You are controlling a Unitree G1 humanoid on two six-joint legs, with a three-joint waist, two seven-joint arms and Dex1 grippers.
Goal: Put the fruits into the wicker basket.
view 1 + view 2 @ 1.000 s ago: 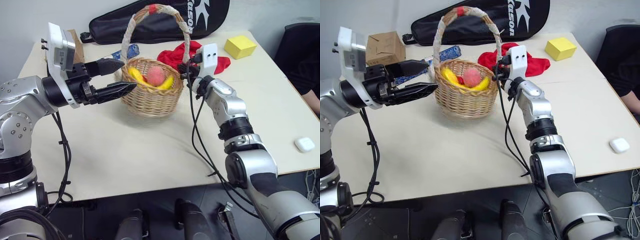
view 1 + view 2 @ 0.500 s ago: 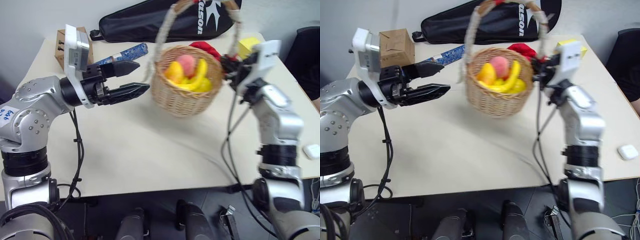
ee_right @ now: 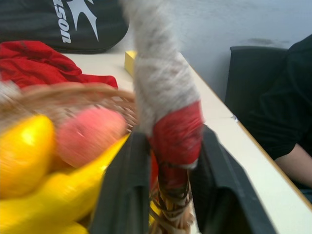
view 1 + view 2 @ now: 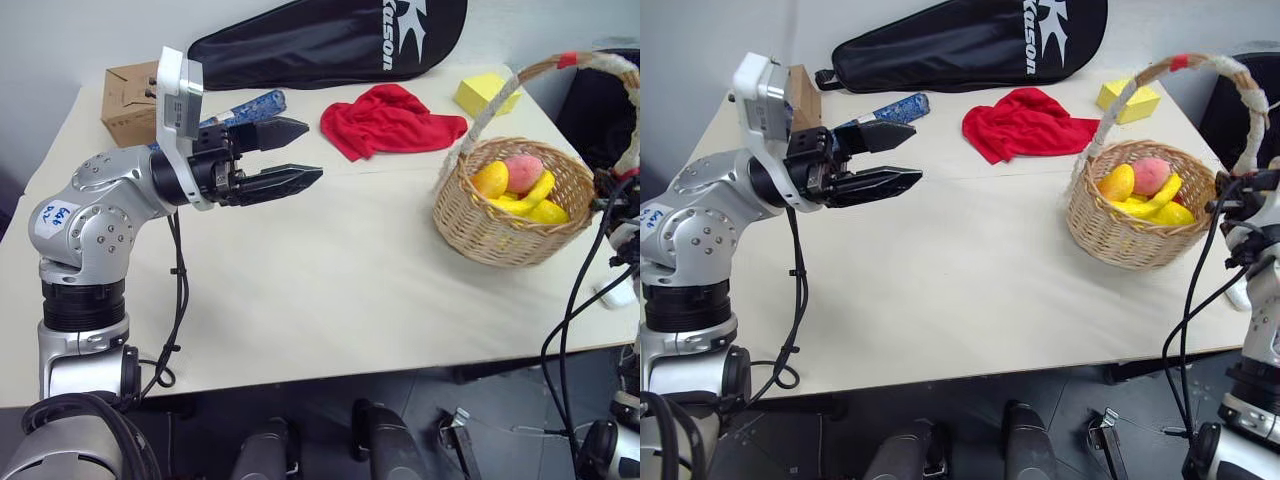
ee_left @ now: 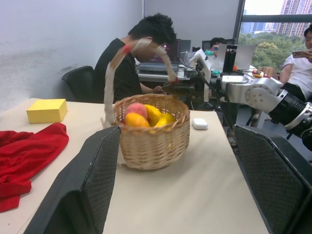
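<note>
I see my left tool (image 4: 300, 155) at about nine o'clock over the tabletop (image 4: 300, 290), pointing across toward three o'clock with its two black fingers spread apart and nothing between them. At about three o'clock, near the tabletop's right edge, sits the basket (image 4: 512, 225), and the fruits are inside it: the mango (image 4: 491, 180) on the side toward my left tool, the peach (image 4: 523, 172) beside it, the banana (image 4: 535, 192) curving across below them, and another yellow fruit by the banana. My right tool (image 3: 170, 195) is at the basket's far-right side, where the handle (image 3: 165, 92) meets the rim; its fingers (image 3: 122, 195) stand on either side of the handle's red-taped foot, but I cannot tell whether they are pressing it or parted from it. Just past that arm, at the tabletop's edge, lies a white case (image 5: 200, 124). Farther back, at about twelve o'clock, lies a red cloth (image 4: 392, 120), with a yellow block (image 4: 482, 93) at one o'clock. At eleven o'clock stands a cardboard box (image 4: 128, 103), and along the rear edge a black bag (image 4: 330, 45). People (image 5: 131, 58) sit at desks beyond.
</note>
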